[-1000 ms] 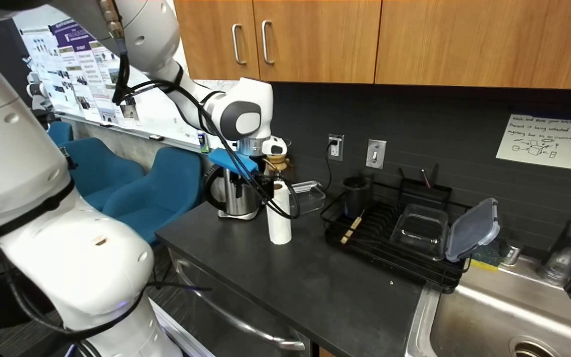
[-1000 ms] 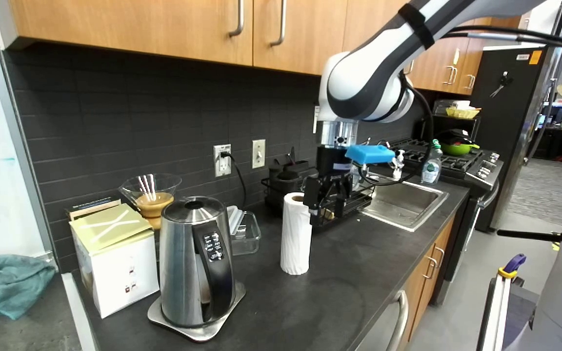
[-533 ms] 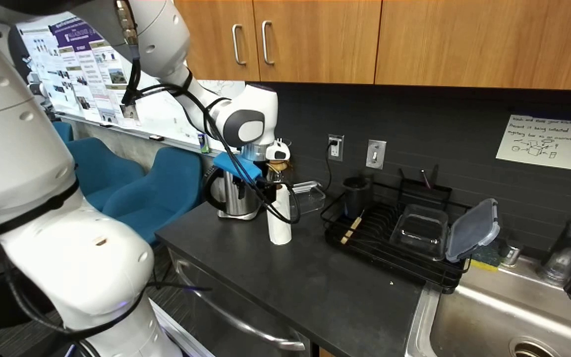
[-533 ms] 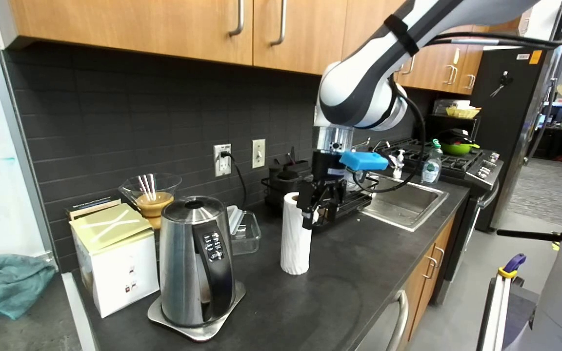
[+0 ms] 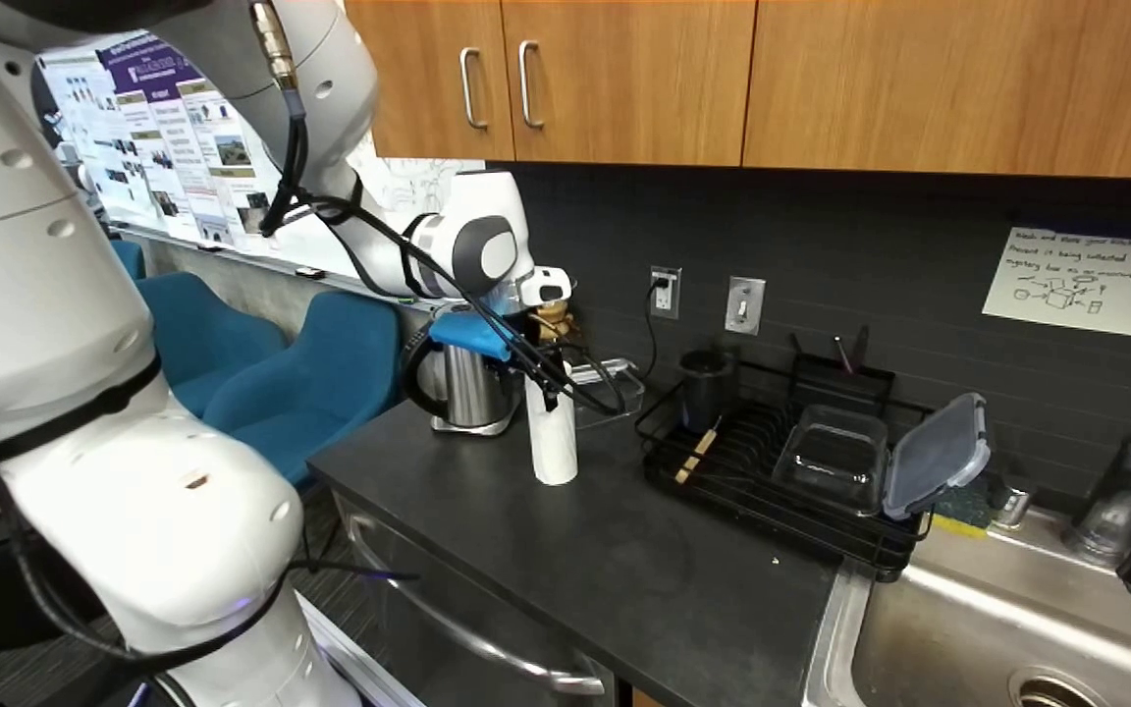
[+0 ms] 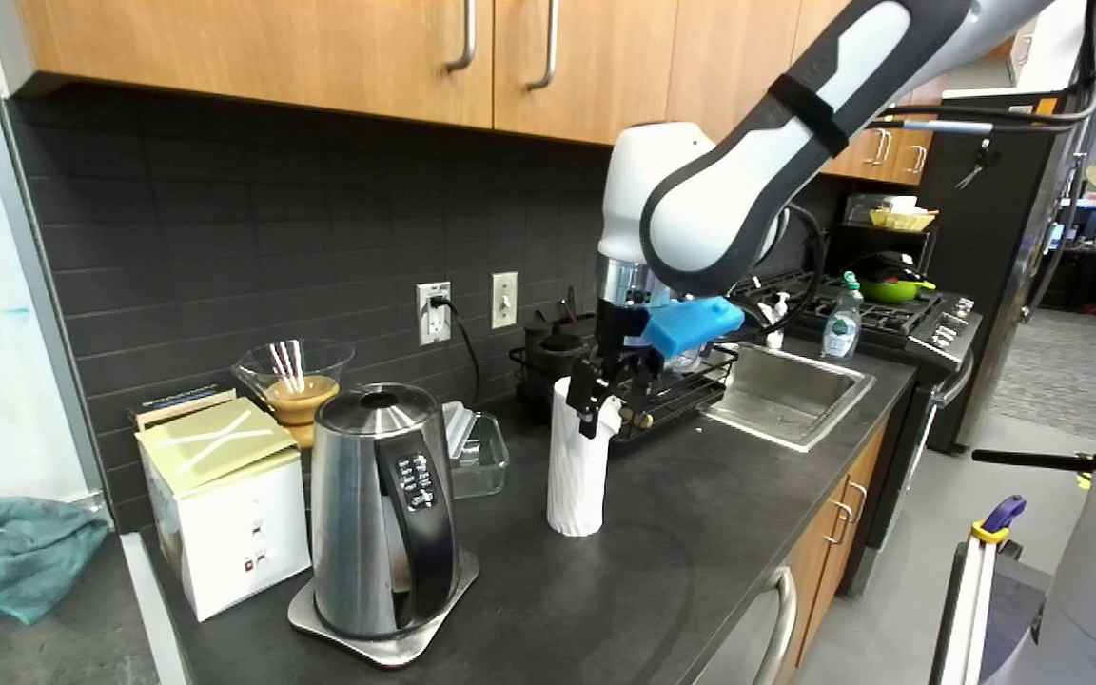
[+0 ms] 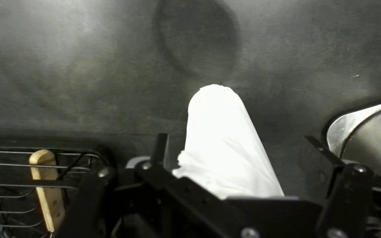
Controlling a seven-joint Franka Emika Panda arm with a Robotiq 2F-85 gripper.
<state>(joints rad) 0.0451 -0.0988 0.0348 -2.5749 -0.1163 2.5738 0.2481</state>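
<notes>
A white paper towel roll [image 6: 575, 476] stands upright on the dark counter, and it also shows in an exterior view [image 5: 553, 442]. In the wrist view the roll [image 7: 220, 132] lies between the two fingers of my gripper [image 7: 240, 143]. The fingers are apart, with a gap visible on each side of the roll. A ragged loose edge of paper sticks out near the left finger. In an exterior view the tilted gripper [image 6: 613, 404] is at the roll's upper part. The palm and arm hide the roll's top. I cannot tell whether anything touches it.
A steel kettle [image 6: 381, 514] stands near the roll, with a glass container [image 6: 479, 457] and a white box [image 6: 225, 514] behind. A black dish rack [image 5: 762, 462] and a sink [image 5: 978, 638] lie to the other side. Wooden cabinets [image 5: 624, 79] hang above.
The gripper has gone from upright to tilted and has moved lower and closer over the roll's upper part. Loose paper now shows beside the fingers. The roll stands in the same place.
</notes>
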